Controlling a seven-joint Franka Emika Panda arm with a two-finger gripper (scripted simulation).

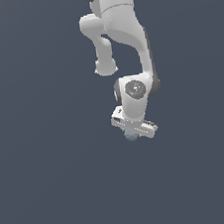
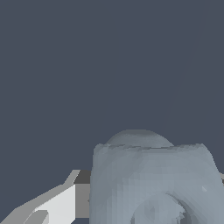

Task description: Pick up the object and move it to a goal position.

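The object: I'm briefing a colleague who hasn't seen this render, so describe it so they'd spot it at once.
In the exterior view, follow the white robot arm down to its pincer at the lowest end. The object peeks out just beneath it, mostly hidden by the wrist. It is a small pale blue-grey lumpy blob, the only non-white thing against the plain dark background.

The arm (image 1: pixel 124 37) is glossy white with dark joints, and the gripper (image 1: pixel 133 132) white too. The object (image 1: pixel 131 136) is pale blue-grey, unpatterned. The ground (image 1: pixel 46 167) is plain dark slate blue.
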